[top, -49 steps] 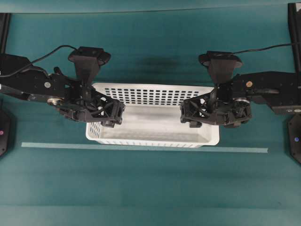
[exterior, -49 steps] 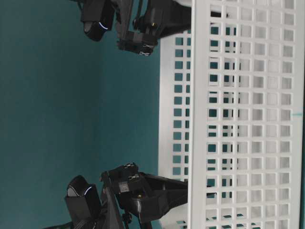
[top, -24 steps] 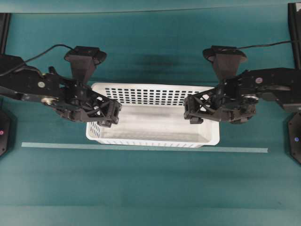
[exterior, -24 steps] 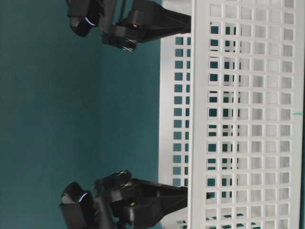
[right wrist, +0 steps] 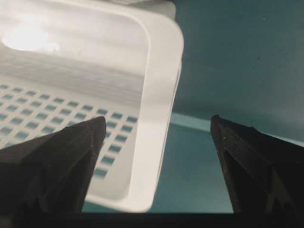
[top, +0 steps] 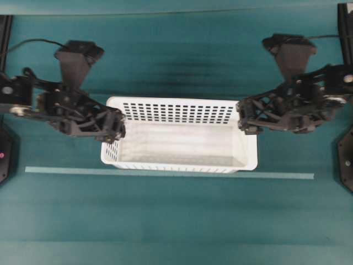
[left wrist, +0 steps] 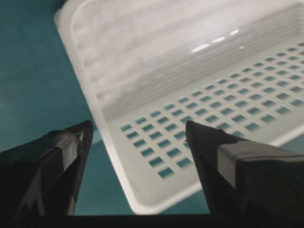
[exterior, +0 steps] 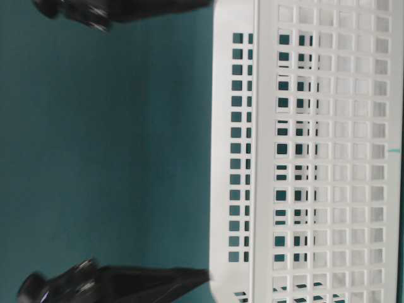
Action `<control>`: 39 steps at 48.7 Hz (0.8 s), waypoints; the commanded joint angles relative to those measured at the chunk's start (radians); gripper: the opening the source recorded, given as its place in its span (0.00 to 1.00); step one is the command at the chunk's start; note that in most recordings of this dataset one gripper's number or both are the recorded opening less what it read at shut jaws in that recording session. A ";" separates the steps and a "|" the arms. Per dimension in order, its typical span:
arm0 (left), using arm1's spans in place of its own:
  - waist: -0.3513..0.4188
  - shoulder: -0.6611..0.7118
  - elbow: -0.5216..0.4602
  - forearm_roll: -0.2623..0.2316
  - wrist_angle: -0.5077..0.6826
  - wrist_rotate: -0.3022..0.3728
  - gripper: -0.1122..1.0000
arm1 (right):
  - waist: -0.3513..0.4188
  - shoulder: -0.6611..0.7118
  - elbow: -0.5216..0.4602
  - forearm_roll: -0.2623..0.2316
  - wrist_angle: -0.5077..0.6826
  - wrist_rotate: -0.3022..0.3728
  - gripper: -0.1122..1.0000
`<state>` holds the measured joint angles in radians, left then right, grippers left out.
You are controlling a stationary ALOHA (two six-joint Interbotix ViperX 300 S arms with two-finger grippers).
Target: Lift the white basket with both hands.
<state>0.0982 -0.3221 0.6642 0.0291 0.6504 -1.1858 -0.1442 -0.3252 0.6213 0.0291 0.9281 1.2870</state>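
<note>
The white basket (top: 176,144) rests on the teal table with nothing in it. My left gripper (top: 120,126) hovers open over the basket's left short end. In the left wrist view its fingers (left wrist: 52,161) straddle the slotted end wall and rim of the basket (left wrist: 142,71) without touching. My right gripper (top: 241,117) stands wide open over the right short end. The rounded basket rim (right wrist: 159,95) runs between its fingers (right wrist: 61,156) with clear gaps on both sides. Blurred dark fingers also show beside the basket (exterior: 255,151) at table level.
A pale tape strip (top: 165,174) runs along the table just in front of the basket. Black arm bases stand at the far left (top: 3,157) and far right (top: 347,163) edges. Teal table surrounds the basket on all sides.
Both grippers have drawn outward from over the basket's inside to its two short ends. The right jaws have spread wider. The basket has not moved.
</note>
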 commanded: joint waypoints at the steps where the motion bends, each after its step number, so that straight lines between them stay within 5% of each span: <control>1: 0.000 -0.051 0.000 0.003 -0.005 0.002 0.85 | 0.000 -0.037 -0.009 -0.003 -0.002 -0.005 0.91; 14: 0.000 -0.236 0.037 0.003 -0.025 0.029 0.85 | 0.005 -0.163 -0.006 -0.003 -0.198 -0.091 0.91; 28: 0.000 -0.431 0.095 0.003 -0.184 0.212 0.85 | 0.028 -0.225 0.038 -0.009 -0.598 -0.351 0.91; 39: -0.008 -0.566 0.120 0.003 -0.264 0.383 0.85 | 0.055 -0.259 0.061 -0.017 -0.693 -0.522 0.91</control>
<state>0.0951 -0.8636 0.7931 0.0291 0.4080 -0.8452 -0.1012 -0.5844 0.6857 0.0184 0.2623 0.8084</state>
